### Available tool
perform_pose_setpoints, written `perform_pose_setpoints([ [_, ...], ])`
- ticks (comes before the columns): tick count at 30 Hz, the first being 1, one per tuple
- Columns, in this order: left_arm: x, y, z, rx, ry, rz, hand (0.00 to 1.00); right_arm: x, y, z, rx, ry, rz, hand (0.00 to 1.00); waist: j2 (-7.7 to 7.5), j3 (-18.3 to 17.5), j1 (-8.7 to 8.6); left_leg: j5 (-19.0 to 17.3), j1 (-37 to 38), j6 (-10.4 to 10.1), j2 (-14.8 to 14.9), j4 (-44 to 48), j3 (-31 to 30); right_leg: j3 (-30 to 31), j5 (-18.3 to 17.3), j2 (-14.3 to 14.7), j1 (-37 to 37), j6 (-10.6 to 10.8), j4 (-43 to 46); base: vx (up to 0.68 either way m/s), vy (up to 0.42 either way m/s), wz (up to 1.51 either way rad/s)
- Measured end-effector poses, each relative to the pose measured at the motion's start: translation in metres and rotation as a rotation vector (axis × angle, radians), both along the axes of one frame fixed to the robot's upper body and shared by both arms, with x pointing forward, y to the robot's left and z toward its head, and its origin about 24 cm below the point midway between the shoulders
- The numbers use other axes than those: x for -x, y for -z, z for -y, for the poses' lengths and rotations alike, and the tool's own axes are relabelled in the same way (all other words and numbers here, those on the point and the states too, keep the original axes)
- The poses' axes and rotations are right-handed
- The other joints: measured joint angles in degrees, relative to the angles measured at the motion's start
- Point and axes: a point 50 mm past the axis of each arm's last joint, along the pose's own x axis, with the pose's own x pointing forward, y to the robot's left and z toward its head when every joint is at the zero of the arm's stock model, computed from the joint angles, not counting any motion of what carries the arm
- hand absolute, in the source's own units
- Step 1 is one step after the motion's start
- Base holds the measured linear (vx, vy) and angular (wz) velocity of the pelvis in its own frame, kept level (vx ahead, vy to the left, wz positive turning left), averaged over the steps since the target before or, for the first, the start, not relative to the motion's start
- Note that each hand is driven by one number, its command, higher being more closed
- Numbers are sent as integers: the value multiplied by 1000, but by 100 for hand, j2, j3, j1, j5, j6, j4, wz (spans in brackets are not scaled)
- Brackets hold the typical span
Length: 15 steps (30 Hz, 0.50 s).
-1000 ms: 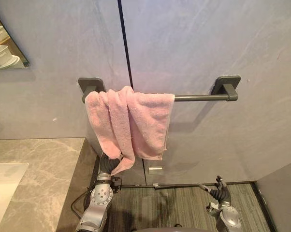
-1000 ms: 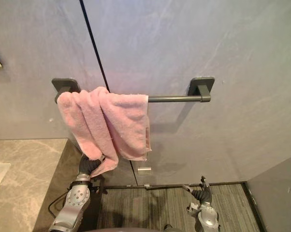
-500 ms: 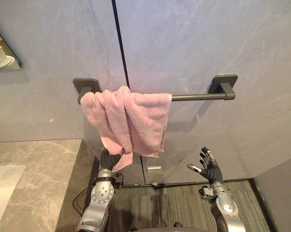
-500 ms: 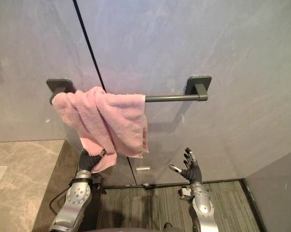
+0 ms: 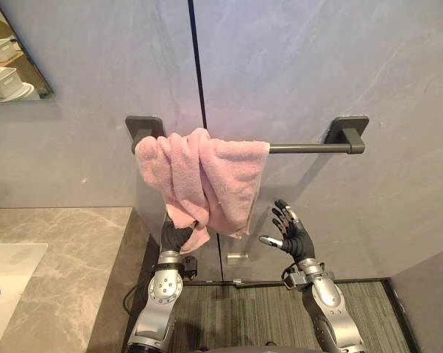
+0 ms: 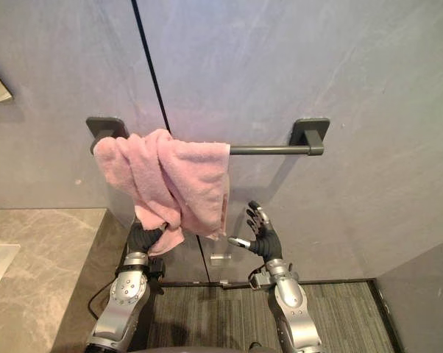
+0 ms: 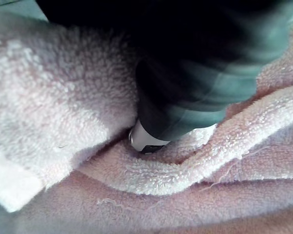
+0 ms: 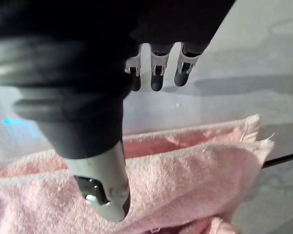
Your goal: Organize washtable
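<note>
You're at the towel-straightening step of tidying the washtable. The pink terry towel (image 5: pixel 207 180) hangs bunched and twisted over the 9 o'clock end of the dark grey wall-mounted bar (image 5: pixel 306 148), and the rest of the bar runs bare toward 3 o'clock. Your left hand (image 5: pixel 179 237) sits at the towel's 6 o'clock, pushed up into the lowest tail of the cloth. It is buried in the folds, so you cannot tell whether it grips the towel or only props it. Your right hand (image 5: pixel 296 239) is raised at about 4 o'clock from the towel, near its lower edge but apart from it, with the fingers (image 8: pixel 156 78) spread and relaxed and holding nothing. The likely next move is to bring that right hand to the towel's 3 o'clock edge, take hold, and draw it along the bare bar so the cloth spreads flat. Go gently, since a hard tug could drag the whole towel off the bar.
</note>
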Motion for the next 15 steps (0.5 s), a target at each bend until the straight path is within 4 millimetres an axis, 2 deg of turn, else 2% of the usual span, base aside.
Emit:
perform_pose_setpoints([
  [5,0,-1,2,4,7,11,100,-7,-8,-10,-5,-40,34,0,-5,1,19,1,-17,1,-3,2,-37,-37,-1,-4,3,1,-3,-22,-18,5],
  [12,2,-1,12,12,51,12,100,-15,-6,-17,-9,-70,27,0,-29,-13,10,24,-84,-7,4,31,-116,-89,-1,0,0,-2,-24,-22,-18,5],
  [13,2,0,14,25,58,9,100,-16,-5,-19,-7,-84,22,100,-31,-14,15,31,-87,-8,6,30,-123,-93,-1,2,1,-3,-24,-34,-23,3],
  [15,2,0,15,29,63,7,100,-19,-5,-25,-3,-111,21,100,-34,-16,13,42,-92,-9,11,29,-130,-95,1,7,-1,-6,-24,-39,-21,2],
])
